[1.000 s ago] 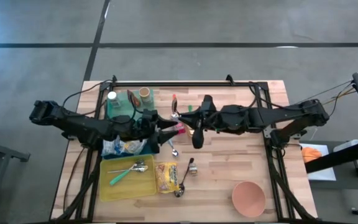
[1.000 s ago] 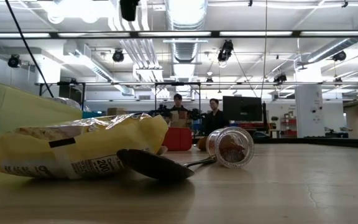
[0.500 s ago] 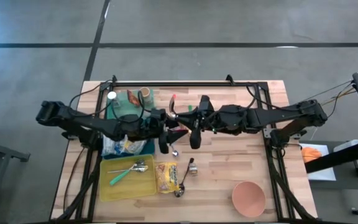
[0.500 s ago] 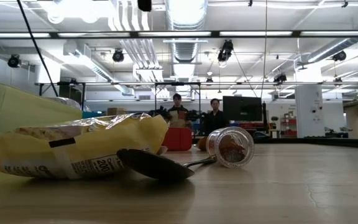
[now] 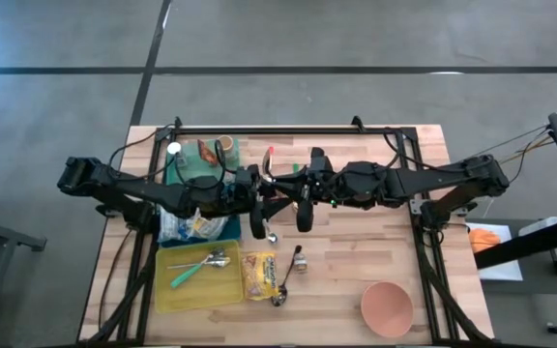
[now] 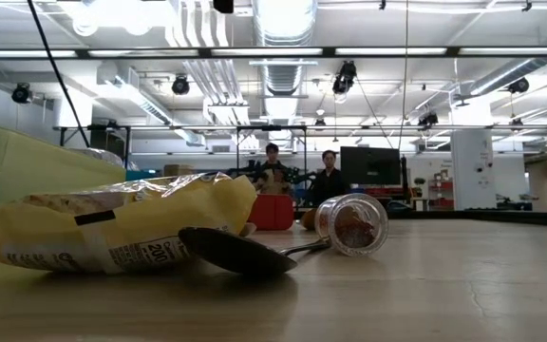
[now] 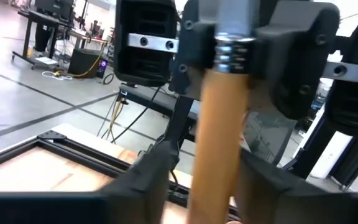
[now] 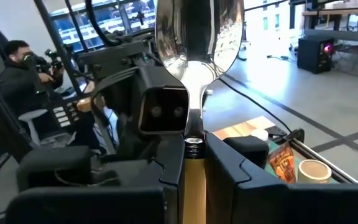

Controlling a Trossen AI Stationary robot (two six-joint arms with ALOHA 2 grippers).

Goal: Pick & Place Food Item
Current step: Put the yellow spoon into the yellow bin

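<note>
High view: both arms reach in over the tabletop and meet near its middle, well above the surface. Right hand faces left hand at close quarters.

Right wrist view: right hand is clenched on a spoon by its tan handle, with the metal bowl standing up beyond the fingers.

Left wrist view: the same handle stands upright between the left hand's two fingers. They flank it closely, but I cannot tell whether they press on it.

Task item: the yellow snack bag lies flat on the tabletop, touched by neither hand. It sits just beside the yellow tray, on that tray's right edge.

Low view: a loose spoon rests against the bag, and a jar lies on its side just behind. Two persons are in the room beyond.

Other: a pink bowl sits near the front right corner, well apart from the bag.
</note>
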